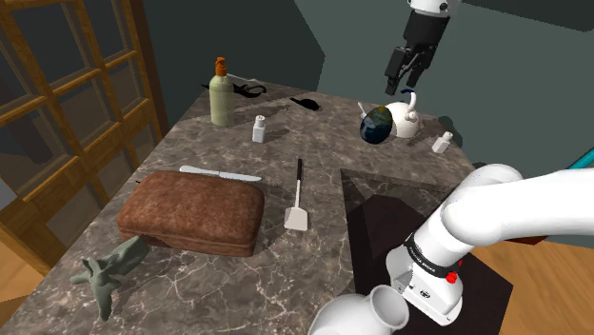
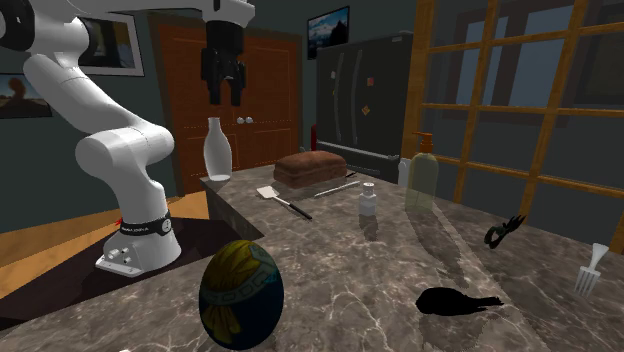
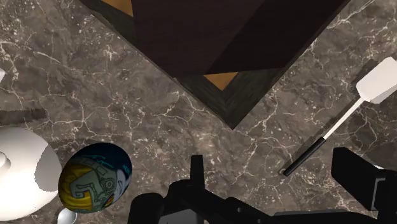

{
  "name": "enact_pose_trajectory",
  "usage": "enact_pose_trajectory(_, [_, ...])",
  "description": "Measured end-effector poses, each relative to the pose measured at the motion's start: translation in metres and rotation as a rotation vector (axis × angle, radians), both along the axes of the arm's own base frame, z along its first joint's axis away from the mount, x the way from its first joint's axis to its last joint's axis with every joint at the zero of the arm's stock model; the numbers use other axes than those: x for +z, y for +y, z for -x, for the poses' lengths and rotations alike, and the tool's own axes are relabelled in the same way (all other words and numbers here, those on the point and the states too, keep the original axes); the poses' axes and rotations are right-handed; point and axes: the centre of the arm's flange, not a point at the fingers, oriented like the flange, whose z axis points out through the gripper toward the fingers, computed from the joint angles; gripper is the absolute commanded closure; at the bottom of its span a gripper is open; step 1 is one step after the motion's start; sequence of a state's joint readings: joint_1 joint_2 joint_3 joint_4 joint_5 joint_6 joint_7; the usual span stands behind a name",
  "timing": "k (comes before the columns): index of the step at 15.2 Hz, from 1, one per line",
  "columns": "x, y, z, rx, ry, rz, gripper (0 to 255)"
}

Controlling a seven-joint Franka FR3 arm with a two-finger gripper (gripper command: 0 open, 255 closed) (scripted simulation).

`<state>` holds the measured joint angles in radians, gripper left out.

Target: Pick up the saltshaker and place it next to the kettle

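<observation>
A small white saltshaker [image 1: 258,128] [image 2: 368,201] with a grey cap stands upright on the marble counter [image 1: 190,157], beside a green bottle [image 1: 221,92]. The white kettle [image 1: 407,119] [image 3: 19,167] sits farther toward the shoulder view's right, touching a painted blue-and-yellow egg [image 1: 377,125] [image 3: 95,181]. A second small white shaker [image 1: 442,143] stands just past the kettle. My black gripper [image 1: 405,81] [image 2: 224,95] [image 3: 273,181] hangs high in the air above the kettle and egg, open, with nothing between its fingers. It is well away from the saltshaker by the bottle.
A brown loaf-like block [image 1: 190,214], a knife [image 1: 221,173] and a white spatula [image 1: 297,205] lie mid-counter. A grey-green figure [image 1: 109,271] sits at the near corner. Black scissors [image 2: 503,232], a black shape [image 2: 455,300], a fork [image 2: 592,268] and a white vase [image 2: 216,150] also stand about.
</observation>
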<state>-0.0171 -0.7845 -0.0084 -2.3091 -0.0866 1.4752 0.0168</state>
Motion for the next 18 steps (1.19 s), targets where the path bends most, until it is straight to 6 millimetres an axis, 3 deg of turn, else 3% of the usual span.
enact_pose_trajectory(4, [-0.015,0.008,-0.021,0.004,-0.002,-0.006,0])
enact_pose_trajectory(18, [-0.101,0.068,-0.161,0.029,-0.027,-0.051,0])
